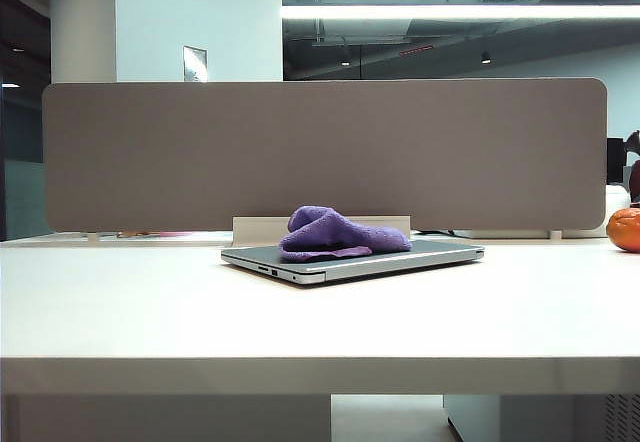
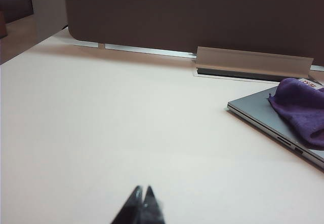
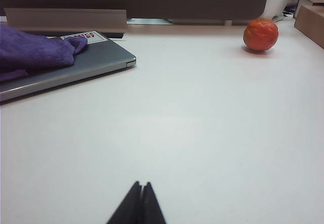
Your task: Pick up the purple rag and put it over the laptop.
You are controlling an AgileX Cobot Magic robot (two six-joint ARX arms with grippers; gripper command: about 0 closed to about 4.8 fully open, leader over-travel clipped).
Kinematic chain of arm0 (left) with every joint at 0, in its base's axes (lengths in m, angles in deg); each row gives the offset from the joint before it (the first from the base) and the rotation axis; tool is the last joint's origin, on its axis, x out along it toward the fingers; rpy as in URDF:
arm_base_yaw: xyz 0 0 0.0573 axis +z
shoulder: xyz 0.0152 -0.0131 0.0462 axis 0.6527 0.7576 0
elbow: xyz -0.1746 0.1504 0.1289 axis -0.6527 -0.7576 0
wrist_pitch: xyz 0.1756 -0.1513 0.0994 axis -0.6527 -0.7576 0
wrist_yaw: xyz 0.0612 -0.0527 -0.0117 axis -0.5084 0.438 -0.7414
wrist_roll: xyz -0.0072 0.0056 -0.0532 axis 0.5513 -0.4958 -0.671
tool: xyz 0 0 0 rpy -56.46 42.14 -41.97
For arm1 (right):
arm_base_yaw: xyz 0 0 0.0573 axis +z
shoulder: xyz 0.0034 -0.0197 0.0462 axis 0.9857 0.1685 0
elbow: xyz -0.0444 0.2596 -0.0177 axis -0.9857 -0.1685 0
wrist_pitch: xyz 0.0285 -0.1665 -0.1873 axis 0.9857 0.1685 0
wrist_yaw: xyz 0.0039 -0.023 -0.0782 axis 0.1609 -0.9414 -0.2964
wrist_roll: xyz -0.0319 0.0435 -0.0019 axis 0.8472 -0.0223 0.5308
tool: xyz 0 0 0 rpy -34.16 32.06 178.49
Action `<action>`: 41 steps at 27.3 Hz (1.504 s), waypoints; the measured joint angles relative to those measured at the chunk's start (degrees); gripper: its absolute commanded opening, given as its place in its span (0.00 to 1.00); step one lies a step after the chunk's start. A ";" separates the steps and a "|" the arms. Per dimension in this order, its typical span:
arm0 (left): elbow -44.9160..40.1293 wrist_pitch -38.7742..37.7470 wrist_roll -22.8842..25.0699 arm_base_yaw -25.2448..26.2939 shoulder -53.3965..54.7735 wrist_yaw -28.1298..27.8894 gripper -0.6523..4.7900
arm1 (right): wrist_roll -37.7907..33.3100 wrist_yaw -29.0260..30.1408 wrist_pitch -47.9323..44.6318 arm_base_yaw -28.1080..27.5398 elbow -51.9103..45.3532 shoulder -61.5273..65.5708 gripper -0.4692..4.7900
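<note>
The purple rag lies bunched on the lid of the closed silver-grey laptop in the middle of the white table. In the left wrist view the purple rag covers part of the laptop, well away from my left gripper, which is shut with nothing in it over bare table. The right wrist view shows the rag on the laptop with a white sticker. My right gripper is shut and empty, apart from the laptop. Neither arm shows in the exterior view.
A grey partition panel stands along the back of the table. An orange fruit sits at the far right, the same orange fruit in the right wrist view. A low white cable cover lies behind the laptop.
</note>
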 measured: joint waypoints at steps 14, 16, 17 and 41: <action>-3.23 0.33 0.00 0.00 -4.48 0.00 0.11 | 0.00 0.00 0.00 0.00 0.00 0.00 0.13; -3.23 0.35 0.02 0.00 -4.48 0.00 0.11 | 0.00 0.00 0.00 0.00 0.00 0.00 0.13; -3.23 0.35 0.02 0.00 -4.48 0.00 0.11 | 0.02 0.00 0.00 0.00 0.00 0.00 0.13; -4.46 -1.68 2.38 -0.07 -4.44 2.84 0.11 | 0.00 0.00 0.00 0.00 0.00 0.00 0.13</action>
